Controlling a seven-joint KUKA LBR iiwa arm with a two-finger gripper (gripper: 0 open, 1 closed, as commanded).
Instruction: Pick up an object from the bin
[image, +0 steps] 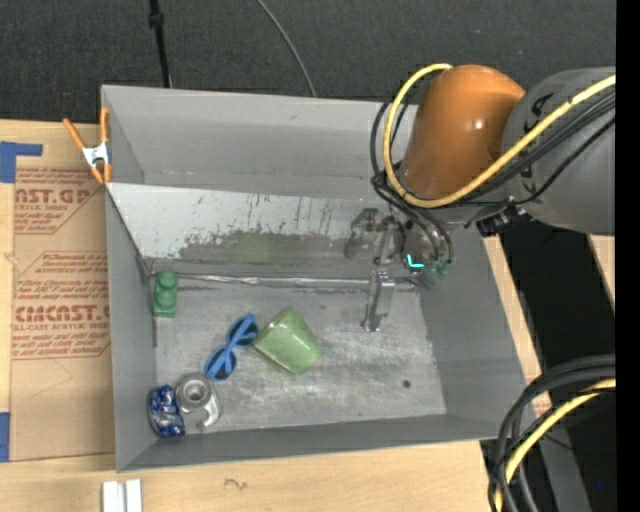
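Grey bin: pincer near green cup, blue glasses

One green cup, one blue sunglasses pair, one crushed can, one green block.

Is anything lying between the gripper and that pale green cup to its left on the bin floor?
Nothing visible. Between the gripper and the pale green cup, which is tipped on its side, there is just bare bin floor. The blue glasses lie on the cup's far side, away from the gripper.
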